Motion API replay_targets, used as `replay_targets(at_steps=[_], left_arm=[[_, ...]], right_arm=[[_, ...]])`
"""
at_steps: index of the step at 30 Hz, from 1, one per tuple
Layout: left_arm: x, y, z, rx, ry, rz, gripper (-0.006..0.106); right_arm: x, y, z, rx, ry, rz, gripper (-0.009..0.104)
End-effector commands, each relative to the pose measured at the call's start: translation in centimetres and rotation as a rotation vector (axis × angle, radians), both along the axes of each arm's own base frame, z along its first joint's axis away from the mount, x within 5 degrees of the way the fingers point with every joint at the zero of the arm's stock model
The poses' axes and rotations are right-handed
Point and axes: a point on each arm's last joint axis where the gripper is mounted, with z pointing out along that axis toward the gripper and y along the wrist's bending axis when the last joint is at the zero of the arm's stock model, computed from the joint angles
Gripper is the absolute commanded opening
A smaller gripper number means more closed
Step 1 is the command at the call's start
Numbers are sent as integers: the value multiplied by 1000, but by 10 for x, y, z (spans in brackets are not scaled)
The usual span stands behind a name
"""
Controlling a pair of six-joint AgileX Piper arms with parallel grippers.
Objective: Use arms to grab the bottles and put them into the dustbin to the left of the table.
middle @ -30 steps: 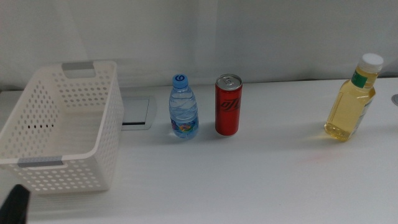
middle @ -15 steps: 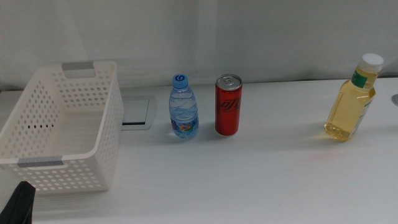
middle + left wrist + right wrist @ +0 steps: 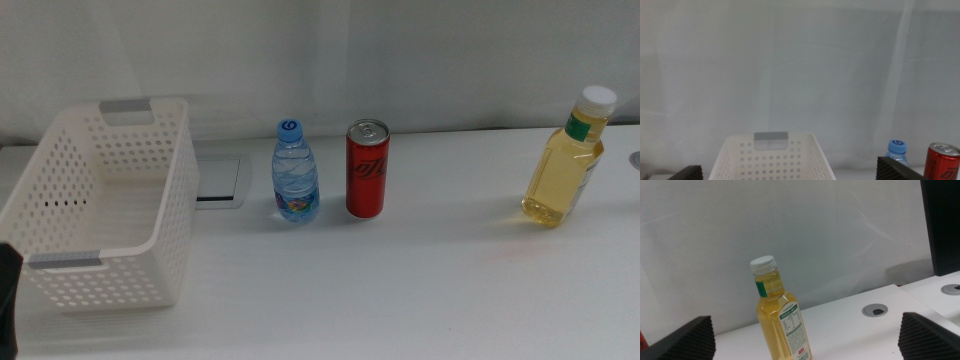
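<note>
While both of my arms are raised well above the table (image 3: 400,290), I list what stands before each gripper.

Item, left gripper (image 3: 790,175): jaws spread wide, nothing between them; only the two dark tips show in my left wrist view. In the middle view a dark sliver of it shows at the lower left corner.

Item, dustbin (image 3: 100,200): white perforated basket with grey handle strips, directly ahead of my left gripper and framed between its tips, upright, nothing visible inside it.

Item, water bottle (image 3: 295,172): clear, blue cap, upright, ahead of my left gripper and off towards its right jaw, beyond the basket's right side.

Item, red can (image 3: 366,168): upright, just beside the water bottle on the side away from the basket, apart from it.

Item, right gripper (image 3: 807,345): jaws spread wide, nothing held; not seen in the middle view.

Item, yellow bottle (image 3: 780,320): white cap, green neck band, upright, straight ahead of my right gripper and a little towards its left jaw, apart from both tips. It stands well away from the can, near the table's right end.

Item, grey-rimmed panel (image 3: 218,182): flat in the tabletop, between basket and water bottle.

Item, round grommet (image 3: 875,311): set in the table beyond the yellow bottle, towards my right jaw.
</note>
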Motion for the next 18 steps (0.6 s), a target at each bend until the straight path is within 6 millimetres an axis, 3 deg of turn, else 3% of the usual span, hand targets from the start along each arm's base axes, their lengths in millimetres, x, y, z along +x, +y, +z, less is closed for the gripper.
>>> replay_targets(at_steps=[1,8,12,18], left_arm=[[9,0,16,6,55,1,90],[52,-2,55,-44,153,1,90],[74,-5,72,-44,75,-21,90],[108,-26,79,16,41,-142,90]], right_arm=[[0,0,-12,-2,22,-6,103],[0,0,-12,15,21,-6,103],[0,0,-12,15,21,-6,103],[0,0,-12,15,21,-6,103]])
